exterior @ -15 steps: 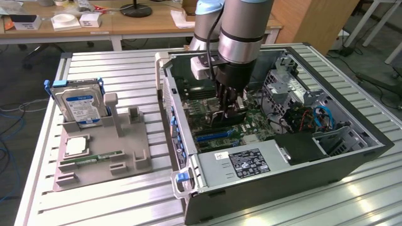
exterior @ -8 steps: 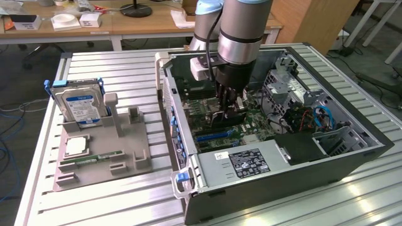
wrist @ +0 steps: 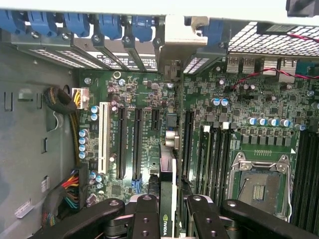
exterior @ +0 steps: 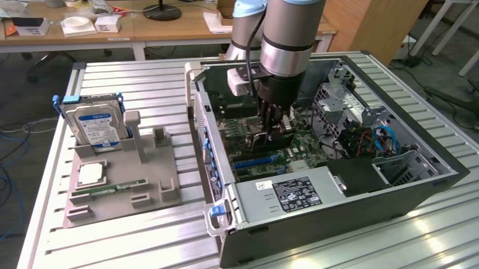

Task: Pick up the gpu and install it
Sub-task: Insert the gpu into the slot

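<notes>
My black metal gripper (wrist: pixel 169 213), half-closed, clamps the thin green circuit-board gpu (wrist: pixel 168 174) edge-on (a mere sliver here) over the green motherboard's (wrist: pixel 209 107) long black slots (wrist: pixel 121 144).

The gripper (wrist: pixel 172 216) has its two black fingers (wrist: pixel 144 219) closed against either face of the gpu (wrist: pixel 168 186), which is seen edge-on with a green logo on its near end. The card stands over the green motherboard (wrist: pixel 224 114), parallel to the long black expansion slots (wrist: pixel 121 144) and the white slot (wrist: pixel 103 137); whether it sits in a slot cannot be told. An open CPU socket (wrist: pixel 261 186) lies beside the memory slots (wrist: pixel 214 154). A row of blue latches (wrist: pixel 107 22) lines the slot covers, and a bundle of coloured cables (wrist: pixel 70 191) lies near the white slot.
</notes>
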You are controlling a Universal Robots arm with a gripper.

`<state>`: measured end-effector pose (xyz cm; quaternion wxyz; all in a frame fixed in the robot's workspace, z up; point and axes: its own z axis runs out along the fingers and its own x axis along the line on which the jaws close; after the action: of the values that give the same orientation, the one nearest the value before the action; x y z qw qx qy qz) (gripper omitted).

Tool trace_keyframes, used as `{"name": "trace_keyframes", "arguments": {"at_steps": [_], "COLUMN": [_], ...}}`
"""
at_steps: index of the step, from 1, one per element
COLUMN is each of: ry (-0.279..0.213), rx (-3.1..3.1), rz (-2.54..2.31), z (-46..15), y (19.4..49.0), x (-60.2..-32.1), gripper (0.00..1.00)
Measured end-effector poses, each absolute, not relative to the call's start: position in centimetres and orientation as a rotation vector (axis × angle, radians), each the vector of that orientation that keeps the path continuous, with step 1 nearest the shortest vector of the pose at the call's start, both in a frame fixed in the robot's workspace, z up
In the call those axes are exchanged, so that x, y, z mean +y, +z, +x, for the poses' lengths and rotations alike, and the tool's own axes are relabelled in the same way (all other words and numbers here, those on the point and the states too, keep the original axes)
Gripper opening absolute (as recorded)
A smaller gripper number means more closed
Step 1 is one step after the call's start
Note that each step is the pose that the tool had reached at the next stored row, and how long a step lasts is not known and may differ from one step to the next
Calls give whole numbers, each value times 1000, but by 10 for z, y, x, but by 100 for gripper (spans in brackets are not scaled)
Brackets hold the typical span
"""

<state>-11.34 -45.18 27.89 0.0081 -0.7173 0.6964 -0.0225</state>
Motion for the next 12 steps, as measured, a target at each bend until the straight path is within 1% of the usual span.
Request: {"name": "trace_keyframes", "arguments": {"at_steps": [12], "ry": [-70], "rx": [2176], "rz": [-2242], "z": [-112], "y": [279], "x": [-452], "gripper": [26]}}
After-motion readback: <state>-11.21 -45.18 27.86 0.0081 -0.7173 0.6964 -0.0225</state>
